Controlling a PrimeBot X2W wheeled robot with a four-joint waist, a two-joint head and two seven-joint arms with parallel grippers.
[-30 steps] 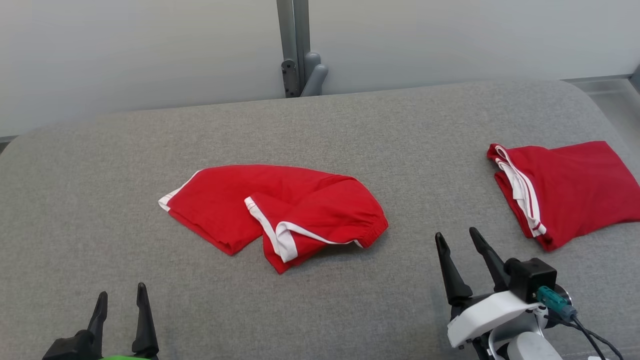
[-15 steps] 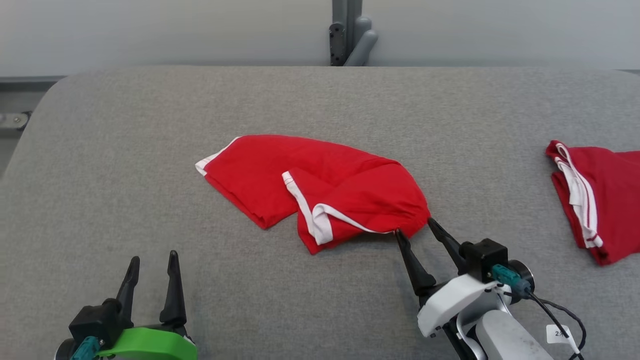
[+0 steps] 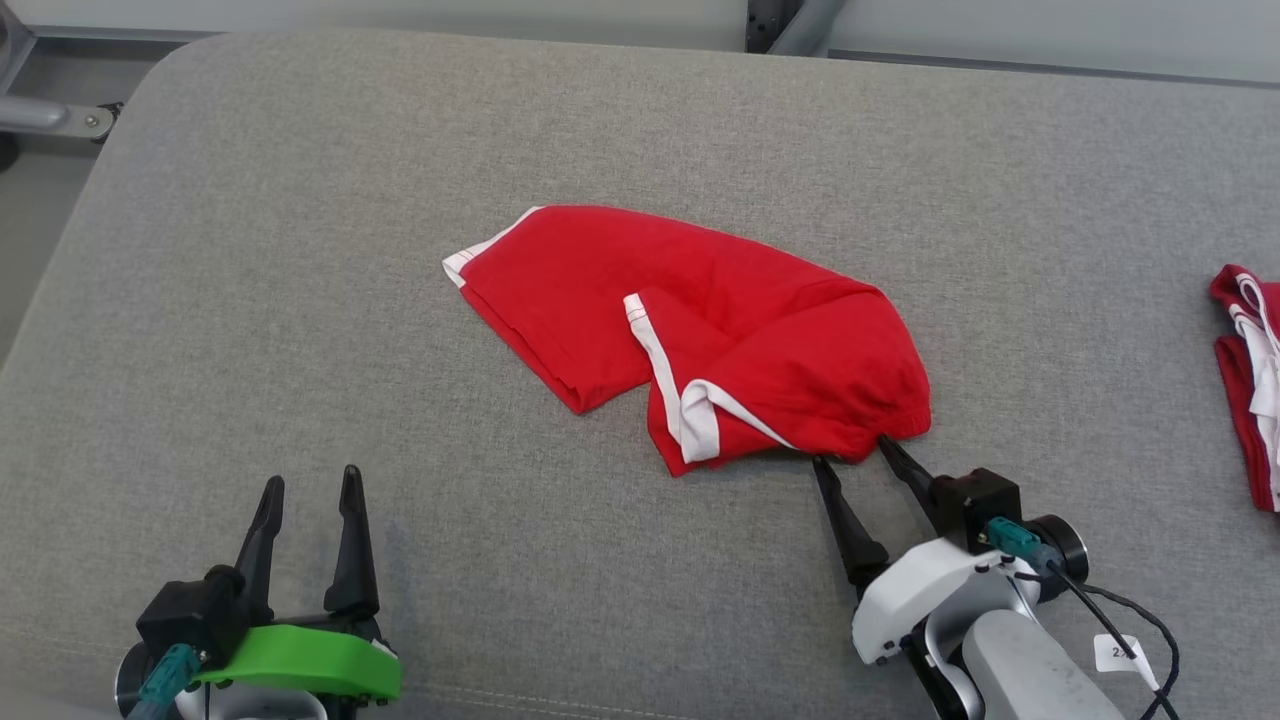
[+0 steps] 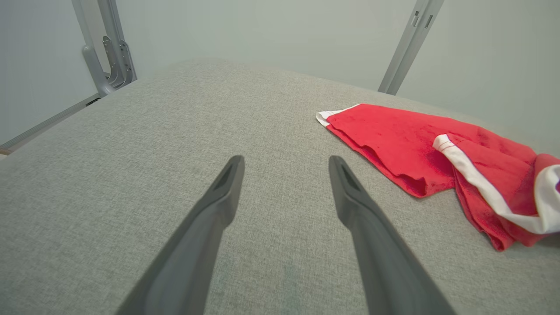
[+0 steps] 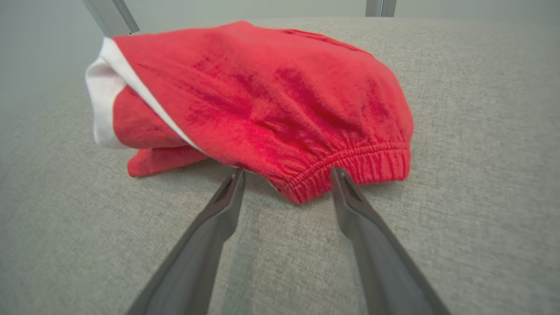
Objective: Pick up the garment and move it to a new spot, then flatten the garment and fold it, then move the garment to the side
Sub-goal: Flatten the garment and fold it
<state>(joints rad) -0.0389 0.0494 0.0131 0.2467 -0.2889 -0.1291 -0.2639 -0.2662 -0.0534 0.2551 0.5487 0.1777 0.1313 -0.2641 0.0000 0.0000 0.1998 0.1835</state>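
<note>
I'm looking at the grey padded surface (image 3: 300, 300), which is carrying everything. The crumpled red garment (image 3: 720, 330) with white trim is lying near its middle, folded over itself. A second red piece (image 3: 1245, 380) is sitting well apart at the right edge. My right gripper (image 3: 851, 450) is standing spread, fingertips straddling a bulge of the garment's waistband (image 5: 350, 164) without clamping it. My left gripper (image 3: 311, 476) is hovering spread too, gripping nothing, well apart from the cloth.

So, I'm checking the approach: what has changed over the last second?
The right gripper advanced to the elastic edge of the red garment, open jaws straddling it, nothing gripped yet. The head camera shifted too. Garment unmoved; left gripper stays open, apart from it.
</note>
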